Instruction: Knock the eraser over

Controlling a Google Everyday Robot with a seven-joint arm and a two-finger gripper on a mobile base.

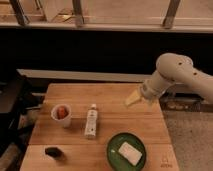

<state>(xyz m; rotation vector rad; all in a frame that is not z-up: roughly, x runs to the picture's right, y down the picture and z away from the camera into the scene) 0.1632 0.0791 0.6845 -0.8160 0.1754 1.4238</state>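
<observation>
**Well Apart: Gripper Is Hovering Far From the Eraser**

The gripper [134,98] is hanging above the right rear part of the wooden table [150,125], at the end of a smooth, rounded white arm [172,72] that is bending in from the right. It is pointing down and to the left and is carrying nothing. Its jaws are apart.

The eraser [53,151] is taken to be the small dark block sitting alone near the front left corner, boxy and dull-surfaced. It is lying diagonally across the table from the gripper, well apart from it.

3 other things are sharing the pale, plank-grained top. A white cup [61,114] is holding something orange, and a slim pale bottle [91,121] is sitting just right of it, though whether it is upright or lying flat is unclear. A round green plate [114,155] at the front is carrying a pale rectangular block [130,151].

The spacing is probably giving the arm room to touch 1 thing without disturbing the rest. The raised pose is likely letting it pass over the bottle and cup. The task is looking barely begun. The block looks squat, so a low push may be sliding it along the smooth wood instead of tipping it.
</observation>
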